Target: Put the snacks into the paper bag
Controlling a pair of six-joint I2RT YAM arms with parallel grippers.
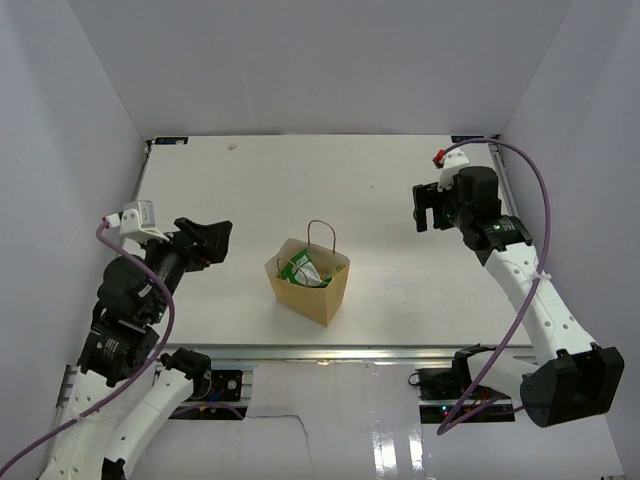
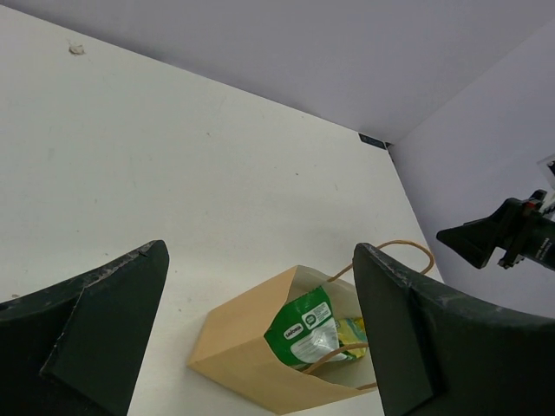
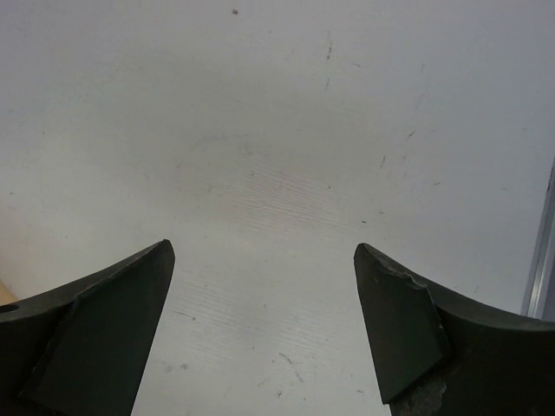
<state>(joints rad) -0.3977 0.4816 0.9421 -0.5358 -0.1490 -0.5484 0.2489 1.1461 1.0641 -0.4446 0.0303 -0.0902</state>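
Paper bag stands upright, mouth open. A green-and-white packet and a yellow wrapper show inside it; no packet is seen loose around the bag.
Left gripper is left of the bag, fingers spread, empty.
Right gripper is right of and beyond the bag, fingers spread, empty.
Judged: filling looks done. Back the arms off wide of the handles; the bag likely tips easily.

paper bag upright on table, centre, toward near edge | snacks inside bag | left gripper left of bag, apart | right gripper right of and behind bag, well apart
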